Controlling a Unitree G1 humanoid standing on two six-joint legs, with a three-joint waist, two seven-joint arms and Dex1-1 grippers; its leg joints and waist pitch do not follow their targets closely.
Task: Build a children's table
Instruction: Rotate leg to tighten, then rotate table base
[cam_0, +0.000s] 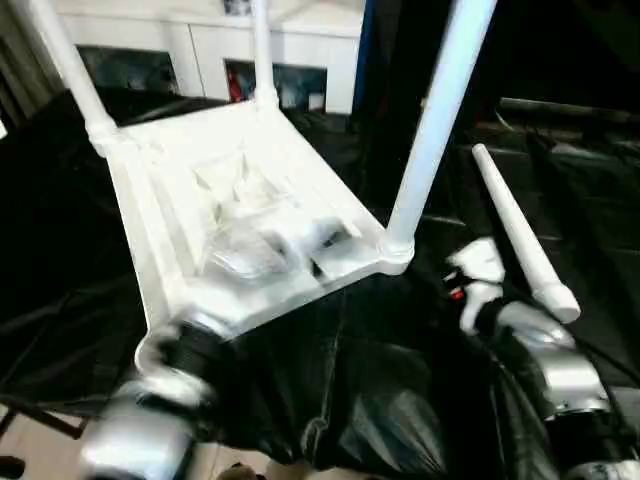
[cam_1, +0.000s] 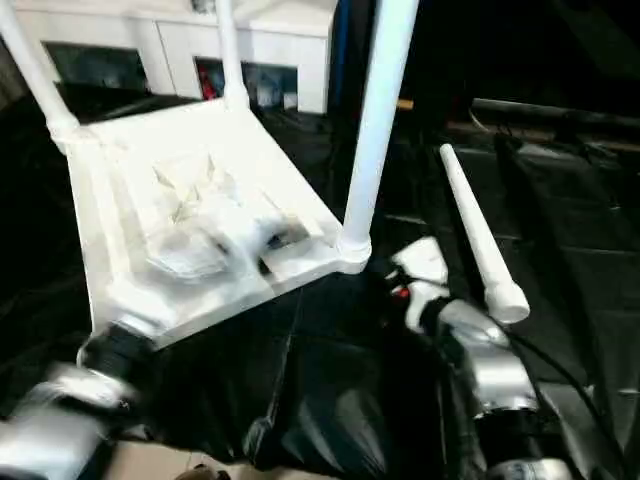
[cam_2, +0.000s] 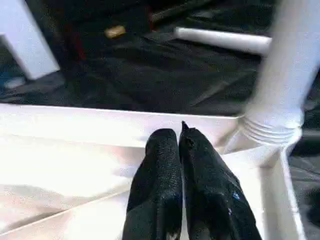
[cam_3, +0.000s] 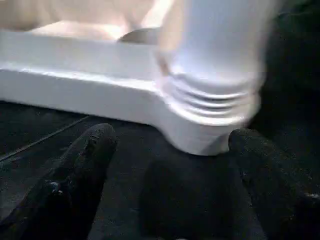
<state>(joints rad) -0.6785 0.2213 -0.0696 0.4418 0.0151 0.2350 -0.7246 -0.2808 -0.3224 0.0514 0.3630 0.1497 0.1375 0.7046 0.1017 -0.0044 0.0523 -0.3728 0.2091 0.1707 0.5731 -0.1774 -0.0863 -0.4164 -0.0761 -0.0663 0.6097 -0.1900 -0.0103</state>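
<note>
Black-covered table (cam_0: 300, 390): upturned children's table (cam_0: 250, 215), apparently loose leg (cam_0: 520, 235)

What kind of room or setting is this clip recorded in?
Probably an indoor lab or workshop set up for assembly trials. The work table is draped in black sheeting, white cabinets line the back wall, and an upturned children's table lies on it with a loose leg beside it.

Left gripper (cam_2: 181, 150) jaws pressed together; right gripper (cam_3: 170, 145) jaws spread wide.
</note>
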